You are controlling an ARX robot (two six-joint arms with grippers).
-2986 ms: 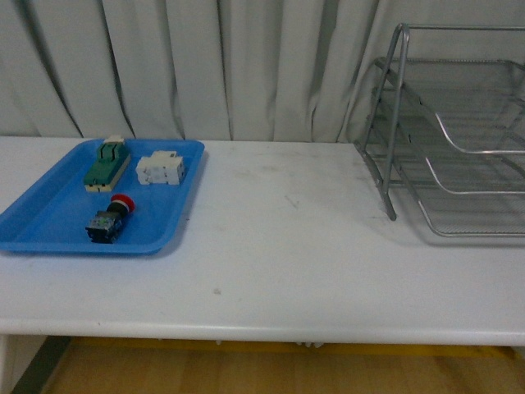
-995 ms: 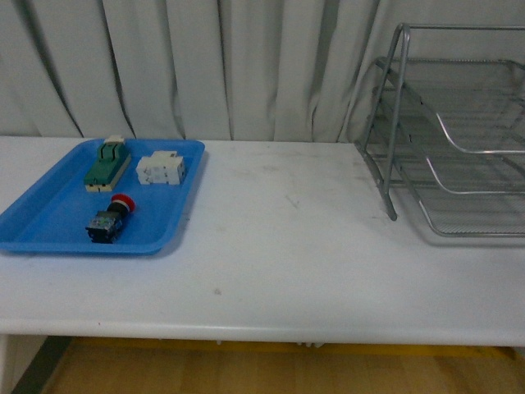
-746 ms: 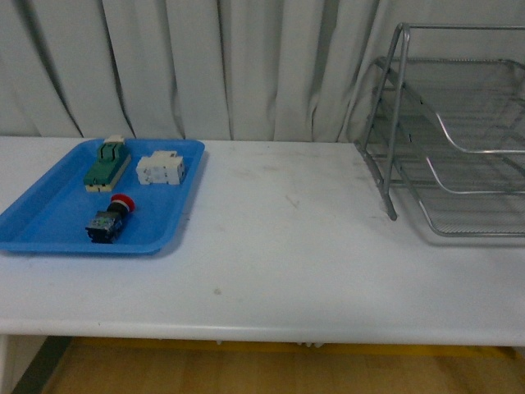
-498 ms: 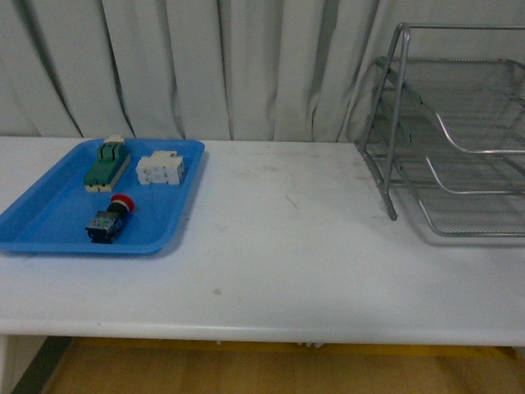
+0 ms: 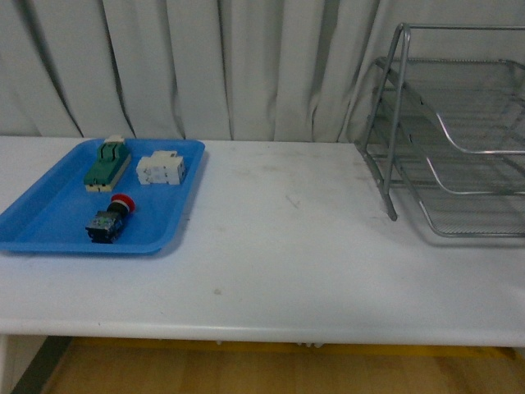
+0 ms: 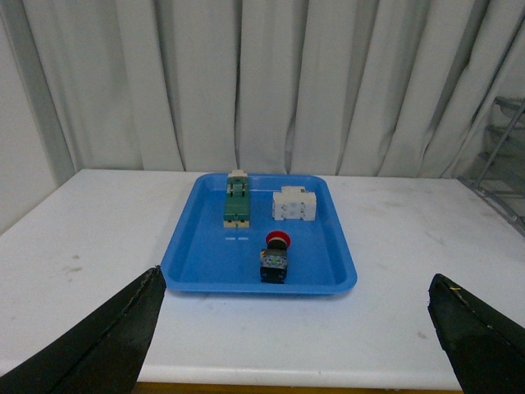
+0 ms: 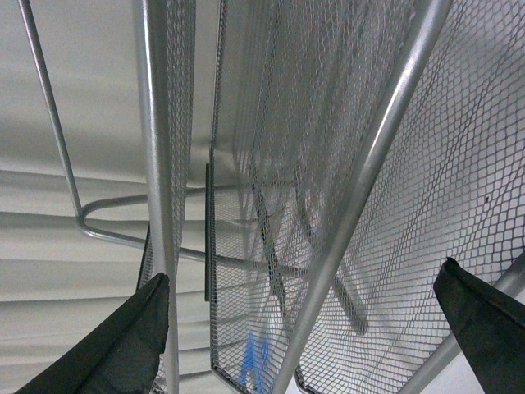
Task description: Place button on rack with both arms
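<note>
Left gripper (image 6: 299,338) spread wide, empty, dark tapered fingers (image 6: 115,336) level, aimed at the blue tray (image 6: 205,254) from off its front edge. Right gripper (image 7: 299,338) also spread, empty, tilted, close against the rack (image 7: 156,123): silver tube frame, fine wire mesh, well apart from tray. Button (image 6: 274,256) lies on its side inside the tray near the front rim, round red cap, black-blue blocky body. Green switch (image 5: 107,162) and white boxy component (image 5: 161,169) sit at the tray's back. Tray smooth plastic, on white table (image 5: 287,246)
</note>
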